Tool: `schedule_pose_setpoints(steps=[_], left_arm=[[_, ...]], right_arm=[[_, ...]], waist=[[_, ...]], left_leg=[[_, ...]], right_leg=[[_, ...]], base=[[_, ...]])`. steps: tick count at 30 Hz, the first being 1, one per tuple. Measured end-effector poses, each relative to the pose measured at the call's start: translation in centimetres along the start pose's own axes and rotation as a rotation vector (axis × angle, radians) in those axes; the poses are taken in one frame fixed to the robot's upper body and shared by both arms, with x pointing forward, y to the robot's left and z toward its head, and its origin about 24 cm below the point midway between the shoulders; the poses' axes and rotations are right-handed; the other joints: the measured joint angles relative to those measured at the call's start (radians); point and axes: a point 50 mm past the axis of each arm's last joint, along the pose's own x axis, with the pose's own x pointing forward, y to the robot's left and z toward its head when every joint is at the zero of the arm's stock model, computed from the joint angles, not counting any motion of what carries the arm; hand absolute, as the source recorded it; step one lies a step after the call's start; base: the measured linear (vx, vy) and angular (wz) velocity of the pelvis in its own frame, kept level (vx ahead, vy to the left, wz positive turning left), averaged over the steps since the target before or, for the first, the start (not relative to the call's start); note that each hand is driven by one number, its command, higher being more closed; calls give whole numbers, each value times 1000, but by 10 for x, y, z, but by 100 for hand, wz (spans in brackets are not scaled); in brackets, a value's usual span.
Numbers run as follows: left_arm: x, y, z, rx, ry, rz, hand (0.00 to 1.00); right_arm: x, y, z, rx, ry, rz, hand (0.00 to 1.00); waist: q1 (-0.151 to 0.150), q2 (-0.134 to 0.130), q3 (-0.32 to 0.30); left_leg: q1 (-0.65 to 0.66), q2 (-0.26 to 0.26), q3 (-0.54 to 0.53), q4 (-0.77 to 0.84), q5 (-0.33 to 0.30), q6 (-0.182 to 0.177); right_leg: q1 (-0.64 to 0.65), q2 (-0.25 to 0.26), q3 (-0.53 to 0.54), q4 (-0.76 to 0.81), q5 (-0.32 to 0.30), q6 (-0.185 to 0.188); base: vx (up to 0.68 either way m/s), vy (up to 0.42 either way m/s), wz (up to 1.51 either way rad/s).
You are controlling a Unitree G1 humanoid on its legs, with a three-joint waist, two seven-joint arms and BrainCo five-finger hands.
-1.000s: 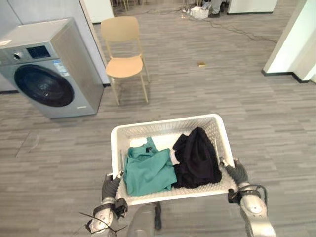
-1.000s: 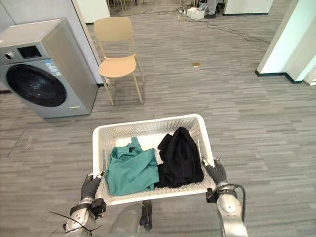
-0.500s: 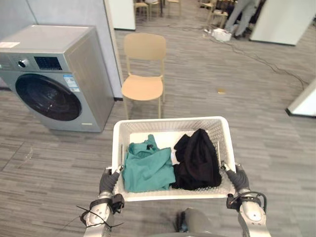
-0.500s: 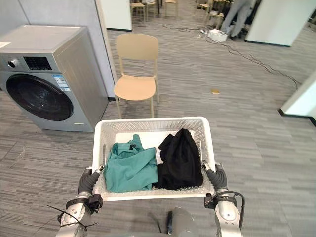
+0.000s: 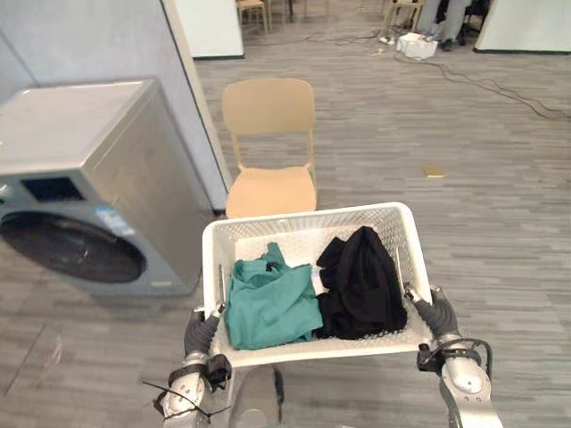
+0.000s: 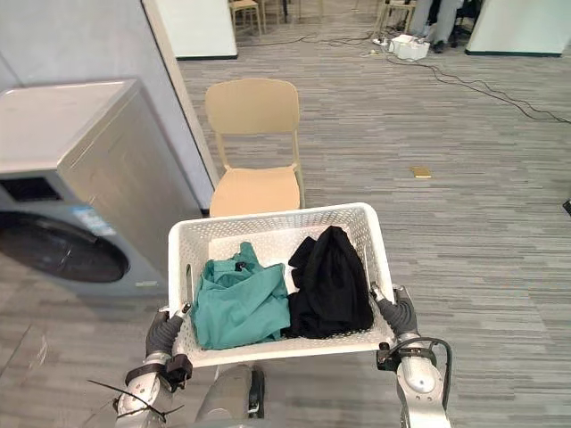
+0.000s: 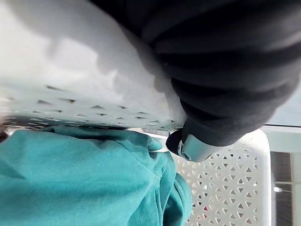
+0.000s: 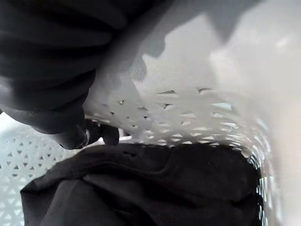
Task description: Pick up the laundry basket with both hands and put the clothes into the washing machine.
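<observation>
I carry a white laundry basket (image 5: pixel 303 216) low in front of me. My left hand (image 5: pixel 201 334) grips its left short side and my right hand (image 5: pixel 437 314) its right short side, fingers hooked over the rim. Inside lie a green garment (image 5: pixel 268 303) on the left and a black garment (image 5: pixel 361 283) on the right. The left wrist view shows a fingertip (image 7: pixel 188 146) curled over the basket wall (image 7: pixel 70 94) above the green garment (image 7: pixel 80 179). The right wrist view shows my right hand (image 8: pixel 51 70) against the mesh beside the black garment (image 8: pixel 141 183). The grey washing machine (image 5: pixel 80 178) stands at the left, its round door (image 5: pixel 71 252) closed.
A beige chair (image 5: pixel 269 152) stands straight ahead, just beyond the basket and beside the washer. A grey partition (image 5: pixel 107 45) rises behind the washer. A small yellow item (image 5: pixel 434 171) lies on the floor to the right. Cables, a white box (image 5: pixel 415 43) and a person's legs are far back.
The whole picture has shifted: the washing machine now sits closer at the left edge and the chair is nearer. The basket stays held in both hands, clothes unmoved.
</observation>
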Motion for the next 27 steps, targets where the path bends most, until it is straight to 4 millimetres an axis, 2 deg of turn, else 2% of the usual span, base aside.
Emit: schedule_pose_setpoints(steps=[1, 2, 3, 4, 5, 6, 7, 8, 9, 10, 11, 13, 14, 15, 16, 17, 18, 19, 20, 21, 22, 23, 24, 25, 27], left_arm=[[2, -2, 2, -3, -9, -5, 100], [2, -2, 2, -4, -8, -4, 100], [2, -1, 1, -6, -5, 0, 100], [0, 0, 0, -1, 0, 3, 100], [-1, 1, 0, 2, 1, 5, 100], [-1, 2, 0, 11, 2, 0, 100], [2, 2, 3, 28, -7, -7, 100], [3, 4, 4, 35, -8, -4, 100], [3, 5, 4, 44, -8, -3, 100], [1, 6, 2, 47, 1, -1, 100], [0, 7, 3, 50, -2, 1, 100], [1, 8, 5, 58, -9, -2, 100], [1, 7, 9, 63, -24, -8, 100], [1, 8, 11, 66, -34, -8, 100], [-1, 10, 14, 70, -46, -6, 100], [0, 5, 11, 42, -35, -2, 100], [-1, 3, 9, 31, -33, 0, 100], [-1, 2, 10, 24, -36, 4, 100], [0, 0, 11, 15, -41, 2, 100], [0, -1, 10, 7, -40, 5, 100], [-2, 0, 8, -5, -32, 16, 100], [-4, 1, 6, -7, -27, 20, 100], [-8, 3, 6, -3, -28, 20, 100], [-7, 1, 8, -3, -42, 7, 100], [-5, -2, 11, -3, -52, -5, 100]], right_arm=[[2, 1, 1, 3, -5, 1, 100], [4, 2, 3, 7, -10, 1, 100], [6, 3, 2, 7, -7, 5, 100], [5, 4, -1, 9, 6, 9, 100], [5, 5, -2, 11, 10, 12, 100], [5, 5, -4, 12, 16, 14, 100], [6, 8, -6, 27, 23, 13, 100], [6, 9, -6, 34, 27, 13, 100], [3, 11, -10, 43, 41, 12, 100], [1, 11, -12, 41, 51, 13, 100], [1, 13, -12, 46, 52, 14, 100], [1, 14, -12, 52, 51, 11, 100], [0, 13, -9, 52, 37, 9, 100], [0, 15, -7, 56, 31, 10, 100], [-1, 16, -5, 60, 24, 12, 100], [1, 12, -2, 39, 8, 11, 100], [1, 11, 0, 31, 0, 12, 100], [2, 8, 3, 15, -17, 16, 100], [2, 6, 5, 10, -25, 14, 100], [2, 5, 7, 6, -32, 13, 100], [1, 4, 9, -4, -41, 19, 100], [0, 4, 9, -8, -43, 23, 100], [-2, 6, 9, -12, -45, 34, 100], [-3, 4, 9, -4, -44, 21, 100], [-2, 2, 10, 4, -46, 10, 100]], waist=[[-6, 3, -1], [-5, -1, 0], [-1, -10, -3], [3, -27, -14], [2, -29, -17], [-13, -30, -17], [-39, -31, -10], [-51, -33, -7], [-53, -27, 6], [-50, -8, 14], [-50, -4, 19], [-52, -6, 19], [-54, -11, 16], [-52, -17, 11], [-52, -34, 6], [-46, -4, 5], [-43, 5, 2], [-49, 23, 4], [-49, 41, 14], [-47, 52, 20], [-42, 65, 24], [-38, 64, 24], [-27, 58, 26], [-26, 59, 24], [-19, 46, 23]], left_leg=[[-24, 1, -12, 69, -25, 7], [-29, 1, -5, 110, -38, 9], [-24, -8, 10, 168, -50, 21], [19, -46, 18, 162, -61, 38], [59, -70, 17, 124, -74, 57], [147, -110, 4, 27, -104, 75], [220, -142, -7, -53, -133, 83], [253, -156, -7, -81, -137, 85], [332, -167, -6, -143, -136, 85], [409, -164, -9, -205, -136, 85], [471, -164, -11, -254, -137, 84], [525, -162, -31, -302, -140, 78], [552, -149, -38, -326, -158, 46], [557, -153, -39, -330, -165, 36], [569, -163, -39, -338, -175, 23], [612, -127, -67, -341, -192, 20], [613, -117, -71, -321, -190, 18], [597, -101, -73, -234, -190, 18], [548, -83, -65, -82, -176, -5], [513, -74, -58, 22, -148, -18], [427, -48, -51, 215, -25, -27], [390, -41, -44, 297, 71, -38], [317, -18, -30, 430, 119, -42], [242, 17, -28, 481, 41, -30], [156, 64, -33, 395, -49, -18]], right_leg=[[7, -6, 24, 2, 48, 3], [13, -12, 36, 7, 72, 9], [23, -22, 56, 37, 125, 22], [-13, -44, 81, 142, 190, 54], [-53, -49, 98, 242, 241, 68], [-160, -43, 139, 473, 369, 71], [-282, -20, 161, 743, 368, 56], [-332, -6, 161, 847, 348, 50], [-414, 26, 145, 966, 281, 40], [-477, 40, 78, 970, 213, 5], [-528, 39, 4, 908, 156, -9], [-565, 39, -101, 764, 110, -21], [-561, 41, -231, 512, 114, -36], [-545, 46, -282, 384, 144, -56], [-531, 48, -318, 271, 203, -89], [-491, 85, -338, 249, 210, -128], [-474, 93, -340, 240, 192, -122], [-449, 102, -354, 232, 170, -121], [-408, 117, -360, 219, 152, -119], [-382, 128, -358, 206, 146, -120], [-333, 143, -347, 173, 138, -125], [-308, 146, -331, 148, 137, -126], [-251, 148, -314, 87, 138, -123], [-216, 149, -308, 46, 143, -116], [-180, 130, -290, -1, 153, -100]], base=[[702, 486, -13], [557, 418, -21], [602, 444, -30], [467, 324, -26], [458, 287, -2], [455, 230, 31], [437, 205, 46], [392, 158, 39], [353, 154, 13], [483, 184, 1], [404, 138, 0], [355, 40, 26], [358, -18, 39], [363, -38, 32], [428, -40, 14], [448, -40, 7], [552, -49, 7], [443, -54, 7], [439, -45, 4], [411, -22, -18], [321, 12, -34], [402, 61, -47], [397, 107, -37], [392, 110, -30], [372, 102, -30]])
